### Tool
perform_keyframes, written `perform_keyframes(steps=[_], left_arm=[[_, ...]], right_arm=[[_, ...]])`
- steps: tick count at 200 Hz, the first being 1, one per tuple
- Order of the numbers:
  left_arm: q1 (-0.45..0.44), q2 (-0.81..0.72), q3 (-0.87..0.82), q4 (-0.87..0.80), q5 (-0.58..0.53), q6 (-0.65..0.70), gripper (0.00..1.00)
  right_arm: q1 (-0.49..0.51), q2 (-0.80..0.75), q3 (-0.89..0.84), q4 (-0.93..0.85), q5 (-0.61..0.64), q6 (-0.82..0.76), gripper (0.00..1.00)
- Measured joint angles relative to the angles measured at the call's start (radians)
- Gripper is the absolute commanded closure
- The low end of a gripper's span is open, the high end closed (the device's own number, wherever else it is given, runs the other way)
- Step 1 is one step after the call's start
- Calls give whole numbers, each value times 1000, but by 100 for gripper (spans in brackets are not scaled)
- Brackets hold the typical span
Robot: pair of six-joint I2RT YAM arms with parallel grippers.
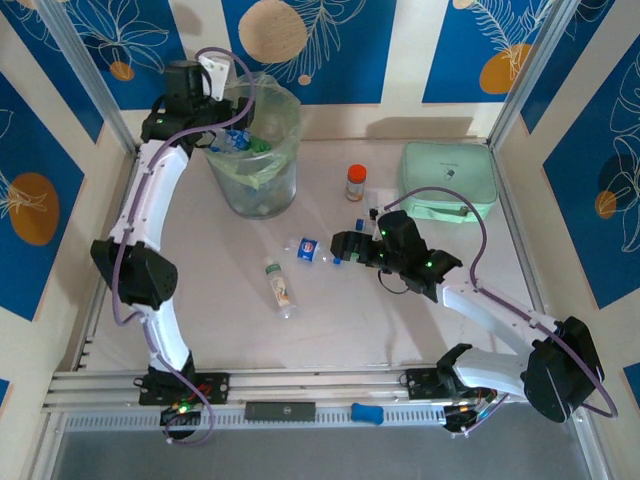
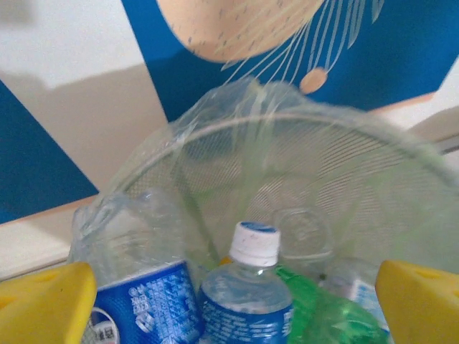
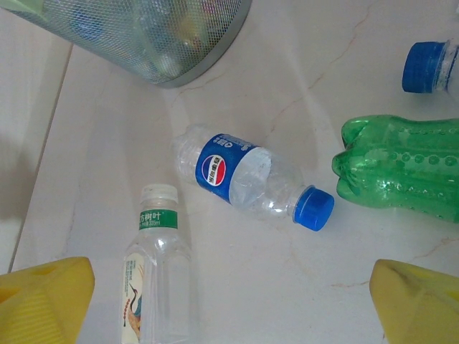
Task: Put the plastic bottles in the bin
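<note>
- The left claw (image 2: 231, 304) hangs over the mouth of the bin (image 2: 337, 179). Its yellow fingers (image 2: 43, 304) are spread wide and nothing is pinched between them.
- Directly under it, inside the bin, the white-capped bottle (image 2: 247, 294) stands cap-up, its blue label facing the claw.
- Toward the left finger sits a second blue-labelled bottle (image 2: 140, 301), and toward the right finger a crumpled green bottle (image 2: 319, 315). Both are in the bin too.
- Past these rise the bin's ribbed far wall and the clear liner (image 2: 136, 193), bunched over the rim.
- The right claw (image 3: 229, 308) hovers low over the table (image 3: 344, 236), fingers wide apart and empty.
- Closest to it, just beside its left finger, the green-banded bottle (image 3: 158, 279) lies on the table, white cap pointing away from the claw.
- A little farther ahead, roughly centred between the fingers, the blue-capped bottle (image 3: 251, 175) lies on its side with its cap angled toward the right finger.
- Off to the right-finger side, the large green bottle (image 3: 401, 168) lies flat, near the blue-capped one but apart from it.
- Beyond that, a further blue cap (image 3: 427, 66) shows at the far right.
- Farthest ahead of the right claw, to the left, is the base of the bin.
- Farther up the table from this claw, the orange-capped jar (image 1: 355, 182) stands upright, and the mint-green case (image 1: 447, 180) lies to one side of it.
</note>
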Motion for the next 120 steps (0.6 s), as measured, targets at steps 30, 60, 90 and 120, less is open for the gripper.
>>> perform_keyframes(steps=[30,60,90,120], left_arm=[[0,-77,-53,29,43,-38,1],[0,-80,-96,57,71,-82,1],[0,-79,-184,79,98,-131,1],[1,-55,-195,90,93,-167,1]], right_arm=[[0,23,0,3,0,0,1],[0,28,0,3,0,0,1],[-1,28,0,3,0,0,1],[-5,27,0,3,0,0,1]])
